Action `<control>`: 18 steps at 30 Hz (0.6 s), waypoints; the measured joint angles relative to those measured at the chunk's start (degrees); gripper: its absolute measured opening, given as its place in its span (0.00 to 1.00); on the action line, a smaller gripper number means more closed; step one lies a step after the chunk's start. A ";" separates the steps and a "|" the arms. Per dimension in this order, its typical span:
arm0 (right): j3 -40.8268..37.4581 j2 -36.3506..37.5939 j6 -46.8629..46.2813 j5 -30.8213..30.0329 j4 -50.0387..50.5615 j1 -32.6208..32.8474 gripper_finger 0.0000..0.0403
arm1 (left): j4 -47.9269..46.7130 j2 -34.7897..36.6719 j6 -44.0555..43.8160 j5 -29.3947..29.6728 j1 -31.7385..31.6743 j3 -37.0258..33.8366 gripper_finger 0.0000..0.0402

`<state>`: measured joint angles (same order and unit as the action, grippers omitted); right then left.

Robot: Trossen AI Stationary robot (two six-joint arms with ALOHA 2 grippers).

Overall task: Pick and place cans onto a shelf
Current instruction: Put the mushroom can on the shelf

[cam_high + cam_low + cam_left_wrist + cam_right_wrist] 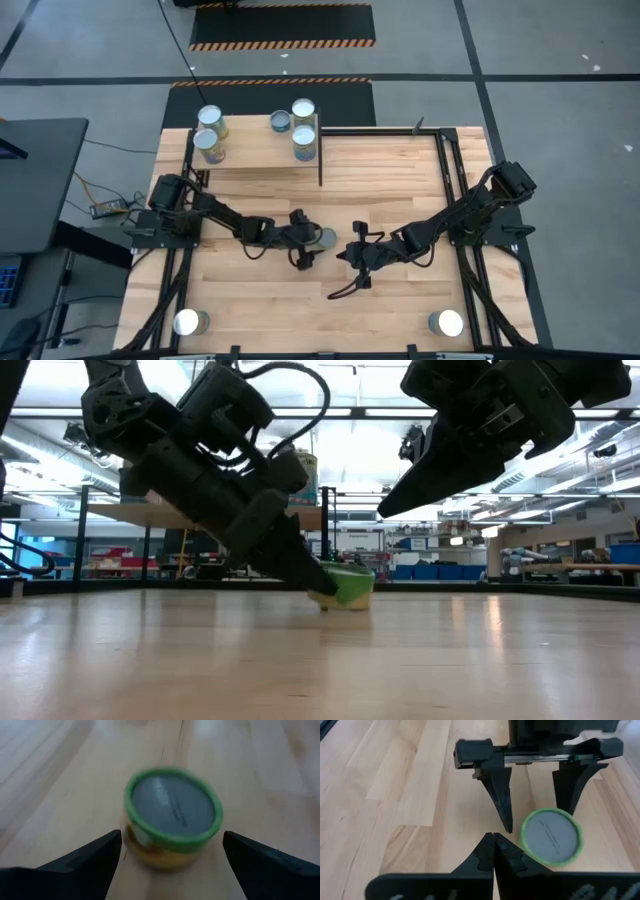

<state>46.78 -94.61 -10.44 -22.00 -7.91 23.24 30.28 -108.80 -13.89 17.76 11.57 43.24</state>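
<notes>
Two cans sit nearest the front edge of the surface (260,300), one on the left (187,322) and one on the right (447,323). Nothing is touching them.

Past those, in the middle, the left gripper (312,248) is low over one small can (172,815). This can has a grey top, a green rim and a yellow side. It stands on the wood, and it may be tipped a little, but that is hard to tell. The left fingers (87,857) are spread wide apart, wider than the can. The can sits in the gap between them, and they do not touch it. They hold nothing yet.

Just beside it is the right gripper (493,851), lifted off the wood. Its fingers are pressed together and hold nothing.

What could go wrong? I think a finger tip could bump the can and knock it over, and then it would roll away. The two grippers are also near each other and could bump. If the fingers close too near the rim, the can might slip out.

Farthest back is the shelf (255,150). Five cans already stand on it, two at the left end (210,132) and three more toward the right (303,128).
</notes>
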 joint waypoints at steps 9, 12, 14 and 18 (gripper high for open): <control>0.00 0.00 -0.11 -4.13 5.82 -2.01 0.01 | -1.04 1.23 3.74 0.00 0.31 0.01 0.88; -0.59 -0.18 -0.52 -4.38 6.73 -3.83 0.01 | -2.07 2.92 5.57 0.12 0.64 -0.04 0.88; -1.36 -1.73 -0.42 -3.68 3.76 -5.32 0.01 | -2.25 3.88 5.64 -0.16 0.70 0.05 0.88; -1.92 -7.28 0.48 -0.11 -2.91 -8.26 0.01 | -3.48 4.00 8.23 -0.46 0.59 -0.02 0.88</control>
<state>44.86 -101.89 -9.96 -22.11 -10.81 14.98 26.80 -104.80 -5.66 17.30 12.16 43.22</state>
